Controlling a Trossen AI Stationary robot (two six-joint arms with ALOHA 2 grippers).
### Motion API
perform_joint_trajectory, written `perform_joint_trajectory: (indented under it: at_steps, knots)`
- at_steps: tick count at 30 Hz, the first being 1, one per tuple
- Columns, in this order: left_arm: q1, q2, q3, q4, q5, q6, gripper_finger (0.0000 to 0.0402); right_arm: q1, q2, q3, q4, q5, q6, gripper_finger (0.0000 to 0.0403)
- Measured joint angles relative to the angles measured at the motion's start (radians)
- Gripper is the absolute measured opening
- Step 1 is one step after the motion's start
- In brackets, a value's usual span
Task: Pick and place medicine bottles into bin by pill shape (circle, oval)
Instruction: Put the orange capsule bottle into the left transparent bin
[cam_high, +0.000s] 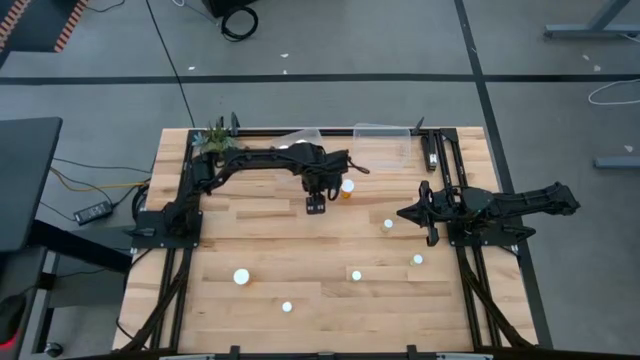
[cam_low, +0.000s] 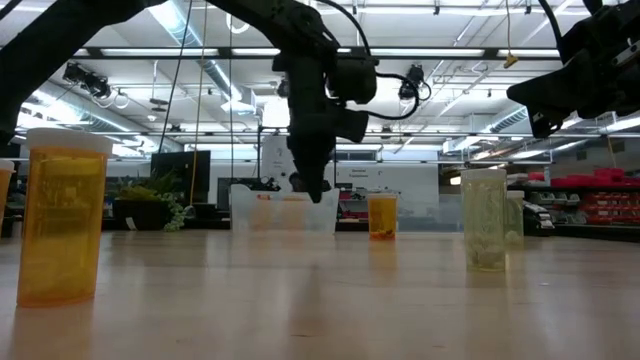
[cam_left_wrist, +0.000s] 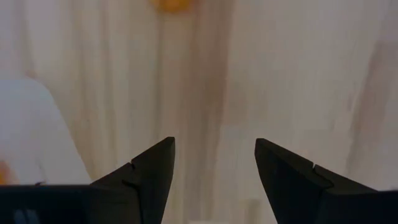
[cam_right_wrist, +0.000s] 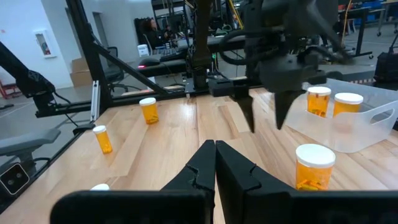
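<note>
Bottle (cam_high: 347, 188) beside open left hand (cam_high: 315, 206)

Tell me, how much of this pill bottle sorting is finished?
Barely begun. Two bottles already stand in a clear tub. The left gripper hangs open and empty above the table near another bottle; the right gripper waits shut. At least five more bottles, like one, remain on the table.

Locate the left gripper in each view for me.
High: left gripper near table centre, pointing down.
Low: hanging just left of centre.
Left wrist: its own gripper, open, along the bottom.
Right wrist: right of centre, above the table.
Landmark: orange bottle beside it.
</note>
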Motion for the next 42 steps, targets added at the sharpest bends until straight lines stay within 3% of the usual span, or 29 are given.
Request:
perform_joint_trajectory:
  at_steps: [6,18,42]
  knots:
    - [0.012,0.0,0.0,0.106,-0.001,-0.052,0.0239,0.0,0.0,0.0,0.0,0.0,0.0,0.0019]
    - [0.008,0.006,0.001,0.195,-0.003,0.023,0.0321,0.0,0.0,0.0,0.0,0.0,0.0,0.0019]
    - [0.013,0.078,0.001,0.473,0.053,0.085,0.0325,0.0,0.013,0.0,0.001,-0.004,0.0,0.0019]
